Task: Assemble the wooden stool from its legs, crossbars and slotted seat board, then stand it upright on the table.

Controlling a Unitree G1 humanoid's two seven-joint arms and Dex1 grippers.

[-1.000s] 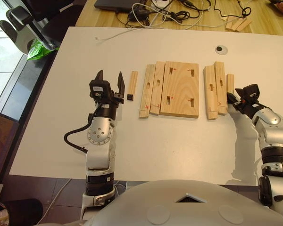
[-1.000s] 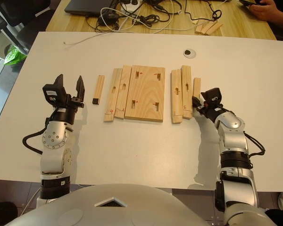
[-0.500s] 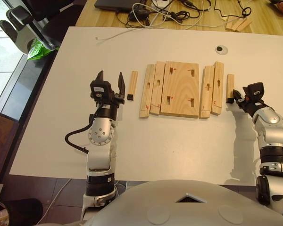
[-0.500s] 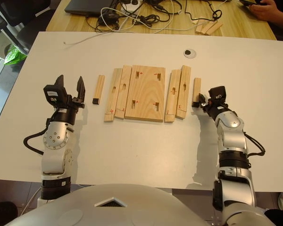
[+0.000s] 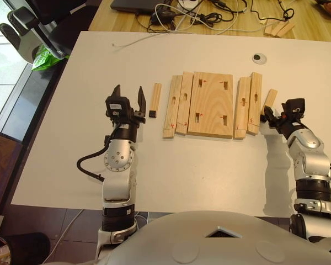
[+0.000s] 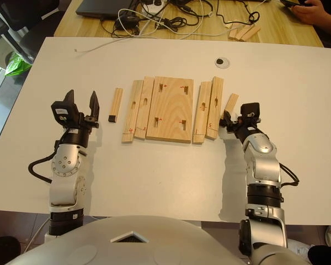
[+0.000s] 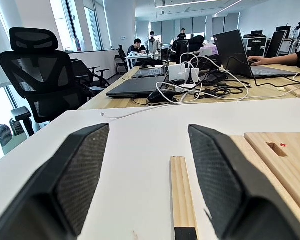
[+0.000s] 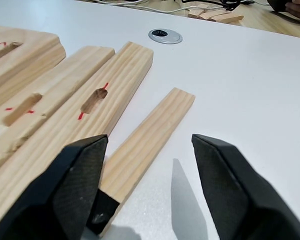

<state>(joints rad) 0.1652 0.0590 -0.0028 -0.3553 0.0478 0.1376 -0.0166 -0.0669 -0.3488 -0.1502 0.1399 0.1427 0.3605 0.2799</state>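
Observation:
The slotted seat board (image 5: 210,104) lies flat mid-table. Two legs (image 5: 176,105) rest against its left side, and a short crossbar (image 5: 155,100) lies further left. Two more legs (image 5: 248,106) lie along the board's right side. A second crossbar (image 5: 269,102) sits tilted beside them. My left gripper (image 5: 128,99) stands open just left of the left crossbar (image 7: 182,197), holding nothing. My right gripper (image 5: 268,116) is open at the near end of the tilted crossbar (image 8: 150,135), whose dark end lies between the fingers (image 8: 82,185), close to one of them.
A round grommet (image 5: 258,56) sits in the table behind the parts. A thin white cable (image 5: 138,40) runs along the far edge. The wooden desk behind holds a laptop, cables and spare wood pieces (image 5: 278,27). An office chair (image 5: 22,27) stands at the far left.
The two right legs have slid left against the seat board. The right gripper then turned, and the right crossbar's near end swung toward the legs, leaving it tilted. The left arm stayed still.

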